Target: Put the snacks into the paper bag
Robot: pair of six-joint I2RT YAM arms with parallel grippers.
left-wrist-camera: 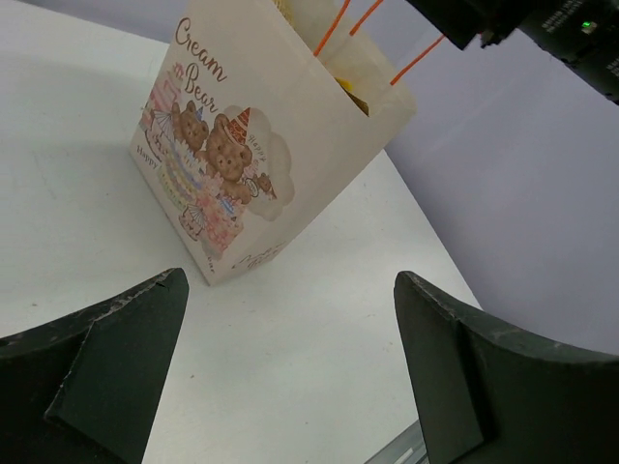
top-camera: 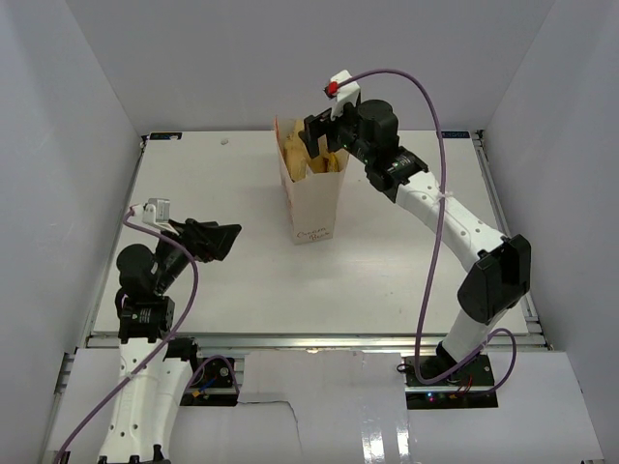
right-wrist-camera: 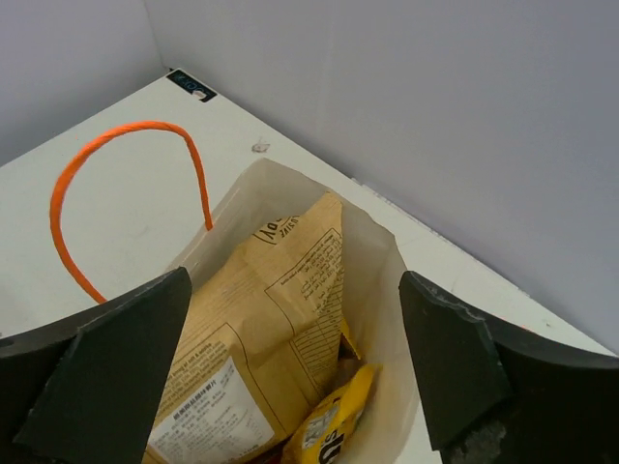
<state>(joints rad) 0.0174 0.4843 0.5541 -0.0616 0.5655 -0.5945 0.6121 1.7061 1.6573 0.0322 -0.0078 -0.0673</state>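
Task looks nearly done, maybe all done. The paper bag [top-camera: 311, 198] stands upright near the far edge of the table [top-camera: 387, 280], abt the middle btw its left & right edges. The right wrist view looks right down into it. The big brown-gold pouch [right-wrist-camera: 261, 329] w/ a white label is inside, leaning on the bag wall. A yellow wrapper [right-wrist-camera: 334, 425] sits beside it, lower down. One orange cord handle [right-wrist-camera: 126, 130] loops up at the bag's rim.

Green & red wrappers: can't see them. They may be under the pouch, can't tell.

The right gripper [top-camera: 319, 145] hangs just over the bag's mouth. Its fingers are wide apart w/ nothing btw them. The left gripper [top-camera: 218, 240] is well apart from the bag, over the left part of the table, pointing toward the bag. Its fingers are wide apart too, holding nothing.

In the top view I see no pkts lying on the table. There's only a tiny speck [top-camera: 224, 142] near the far left corner, too small to name.

So what's left, I think: prob. nothing more to put in. Maybe just lift the right arm away w/o bumping the bag or catching the handle.
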